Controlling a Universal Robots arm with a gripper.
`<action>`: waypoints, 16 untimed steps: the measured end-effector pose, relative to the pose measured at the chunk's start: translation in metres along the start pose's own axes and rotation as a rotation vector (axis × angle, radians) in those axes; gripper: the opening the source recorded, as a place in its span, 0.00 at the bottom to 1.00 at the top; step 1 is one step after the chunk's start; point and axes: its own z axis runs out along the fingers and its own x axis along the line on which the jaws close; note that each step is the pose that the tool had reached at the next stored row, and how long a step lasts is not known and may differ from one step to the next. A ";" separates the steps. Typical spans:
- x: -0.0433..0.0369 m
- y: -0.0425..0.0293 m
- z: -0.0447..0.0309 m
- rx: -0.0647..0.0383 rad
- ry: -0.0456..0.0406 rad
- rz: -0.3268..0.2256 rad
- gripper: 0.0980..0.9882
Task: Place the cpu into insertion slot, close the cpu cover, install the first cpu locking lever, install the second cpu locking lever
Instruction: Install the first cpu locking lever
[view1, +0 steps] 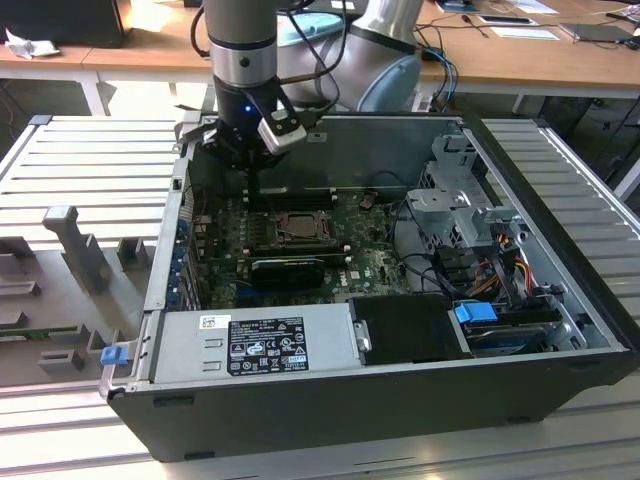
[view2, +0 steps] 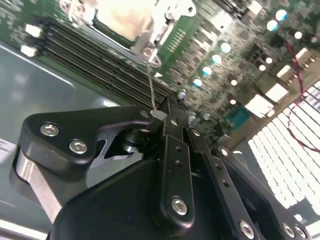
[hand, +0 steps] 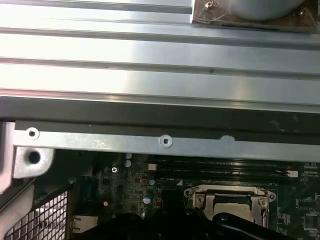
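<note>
An open computer case (view1: 380, 415) lies on its side, with a grey power supply (view1: 255, 345) along its near wall and a green circuit board (view1: 370, 262) filling its floor. The robot arm reaches down into the case from above.

The insertion slot (view1: 300, 226) sits in the middle of the board, and everything below is placed from it. The gripper (view2: 172, 107) hangs just beside the slot, near one of its corners. Its fingers are drawn together with almost no gap between them.

The cpu cover (view2: 145, 42) lies flat over the slot, its metal frame ringing the opening. The cpu (view2: 125, 20) rests inside the slot, its pale top showing through the cover's window.

A thin wire locking lever (view2: 151, 85) rises from that corner of the slot to the fingertips, and its free end touches them. Whether the fingers pinch the lever or only press against it cannot be told.

Judging by this, seating the chip and closing the cover look done, and the lever work is under way. This lever stands raised, not yet latched. Which of the two levers it is, and whether the other is locked, cannot be told.
</note>
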 end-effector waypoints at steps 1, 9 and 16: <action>-0.0037 -0.0002 0.0000 0.000 0.0002 0.000 0.01; -0.0431 -0.0020 0.0020 0.000 0.0050 0.001 0.01; -0.0483 -0.0028 0.0042 -0.003 0.0083 0.002 0.01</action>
